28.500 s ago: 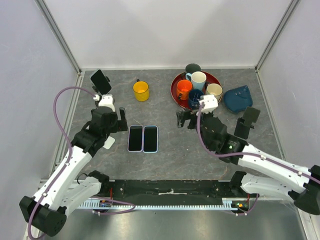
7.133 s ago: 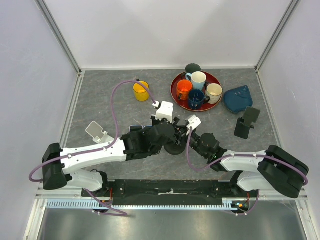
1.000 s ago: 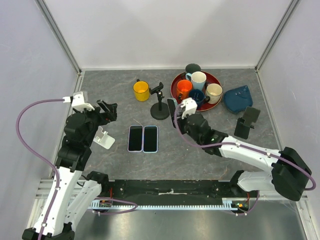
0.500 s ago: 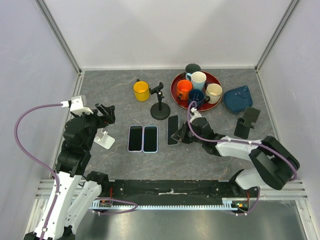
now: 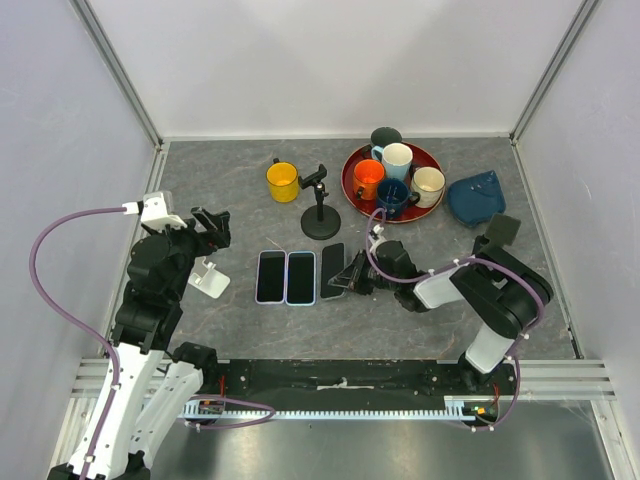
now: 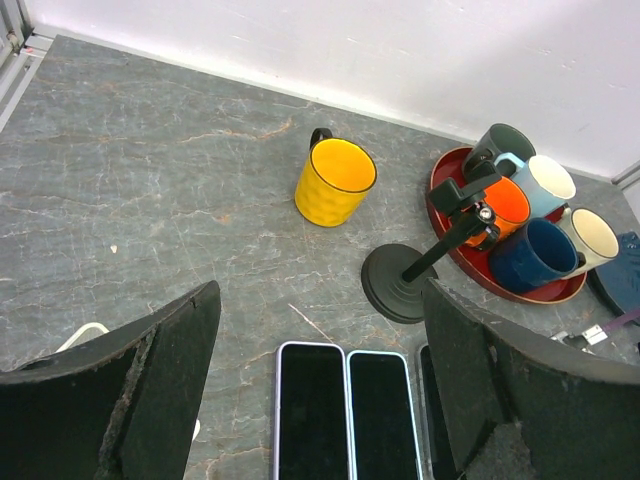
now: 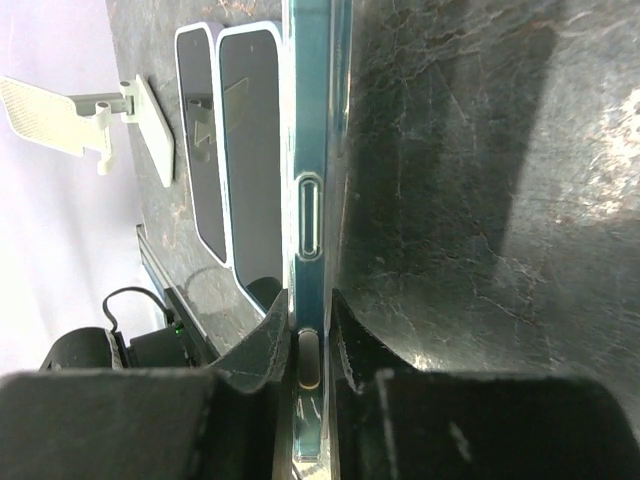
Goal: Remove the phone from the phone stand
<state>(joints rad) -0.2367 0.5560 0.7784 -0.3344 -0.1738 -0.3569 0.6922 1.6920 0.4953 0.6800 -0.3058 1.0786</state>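
Observation:
The black phone stand stands with its clamp empty, also in the left wrist view. The dark phone lies low against the table beside two other phones, its right edge a little raised. My right gripper is shut on that edge; in the right wrist view the phone's side runs between the two fingers. My left gripper hangs open above the table's left side, nothing between its pads.
A white stand sits under the left arm. Behind are a yellow mug, a red tray of several mugs, a blue pouch and a black folding stand at the right.
My right gripper has brought the phone down from beside the black stand to the table, next to the two lying phones. The left arm has risen and turned.

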